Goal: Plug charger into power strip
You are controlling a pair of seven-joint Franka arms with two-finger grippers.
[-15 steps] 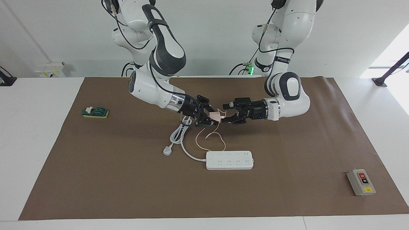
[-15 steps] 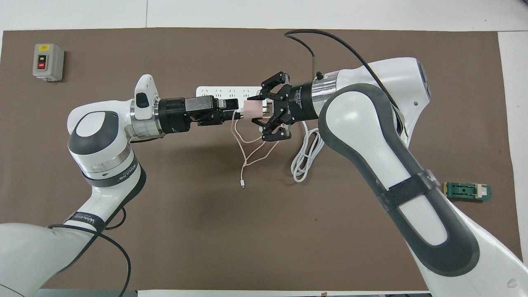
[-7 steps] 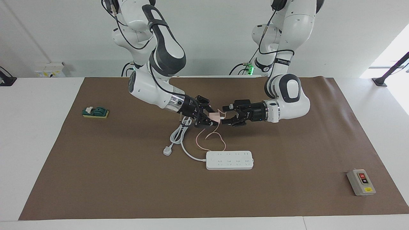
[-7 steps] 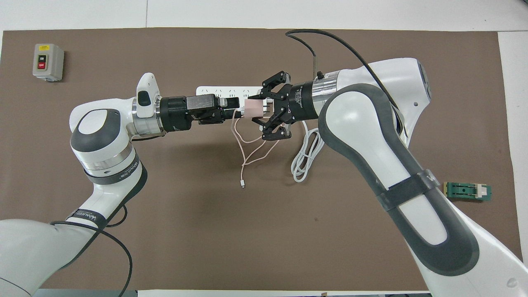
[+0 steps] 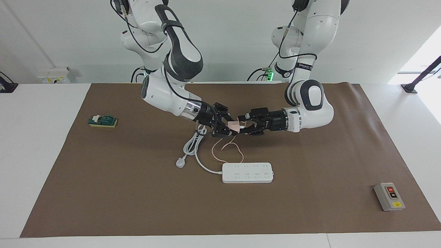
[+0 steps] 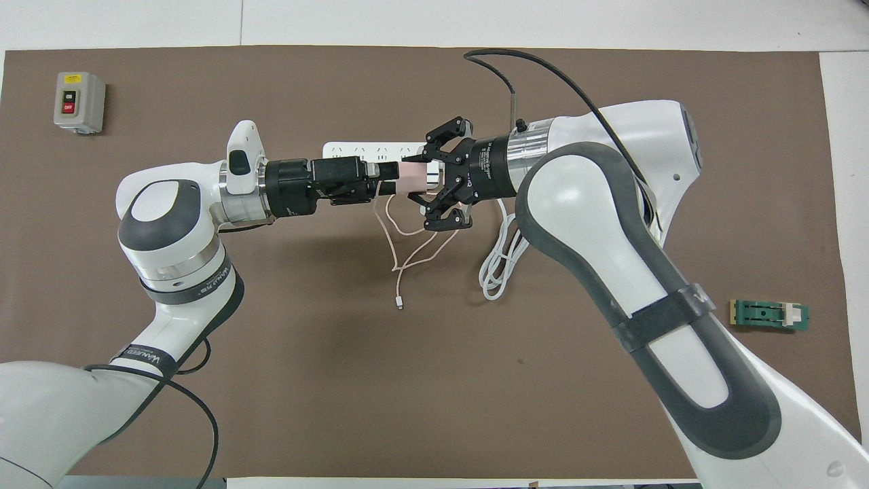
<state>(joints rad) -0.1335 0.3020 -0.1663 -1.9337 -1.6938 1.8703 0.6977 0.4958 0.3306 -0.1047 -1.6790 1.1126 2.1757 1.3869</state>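
My right gripper (image 5: 228,127) is shut on the pink charger (image 5: 235,126) and holds it in the air over the mat, on the robots' side of the power strip (image 5: 247,172). The charger's thin pink cable (image 5: 224,152) hangs to the mat and ends in a white connector (image 6: 399,305). My left gripper (image 5: 244,126) is open, level with the charger, its fingers on either side of the charger's free end. In the overhead view the charger (image 6: 412,182) sits between the left gripper (image 6: 389,182) and the right gripper (image 6: 417,180), and both cover much of the power strip (image 6: 360,148).
The strip's thick white cord coils under the right arm (image 6: 499,265) and ends in a three-pin plug (image 5: 180,162). A grey button box (image 5: 389,196) lies toward the left arm's end. A green switch block (image 5: 102,121) lies toward the right arm's end. A brown mat (image 5: 137,206) covers the table.
My left gripper has barely moved but has begun to close at the charger's end. My right gripper has shifted slightly toward it with the charger.
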